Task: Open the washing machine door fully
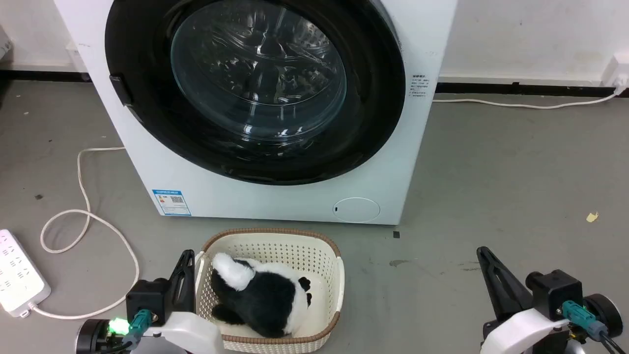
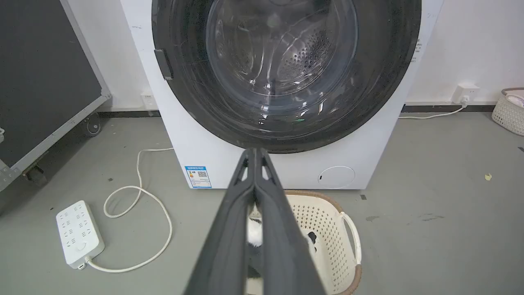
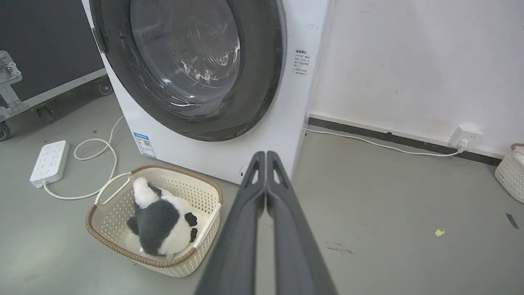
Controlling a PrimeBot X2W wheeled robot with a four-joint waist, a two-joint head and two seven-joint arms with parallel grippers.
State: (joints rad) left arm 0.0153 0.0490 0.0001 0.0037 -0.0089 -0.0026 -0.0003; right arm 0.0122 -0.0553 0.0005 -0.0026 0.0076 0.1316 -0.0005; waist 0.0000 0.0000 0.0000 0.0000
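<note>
- Position of the washing machine door (image 1: 255, 83): shut, lying flush in the front of the white washing machine (image 1: 275, 201), which stands on the grey floor with its back to the wall. The door's glossy black rim and bulging glass centre face the robot squarely.
- A small dark handle tab (image 1: 120, 89) sits on the door's left rim at about mid-height. I judge the hinge to be on the right, so the door would swing out from that left edge.
- The left gripper (image 1: 185, 255) hangs low at the near left, its fingers pressed together with nothing between them and pointing up and forward. In its wrist view the tips lie just under the door's bottom rim, with the tab above them and to the left.
- The right gripper (image 1: 484, 251) is low at the near right, fingers likewise closed and empty. It is aimed toward the machine's lower right corner, well apart from the tab.
- The left arm looks nearer, so the coming move probably calls for it to rise, reach forward and left, and part its fingers at the tab.
- A cream laundry basket (image 1: 275, 250) holding a black-and-white plush toy (image 1: 260, 295) stands on the floor between robot and machine, just beside the left gripper; that arm would have to pass over it.
- A white power strip (image 1: 19, 275) lies at the floor's near-left edge.
</note>
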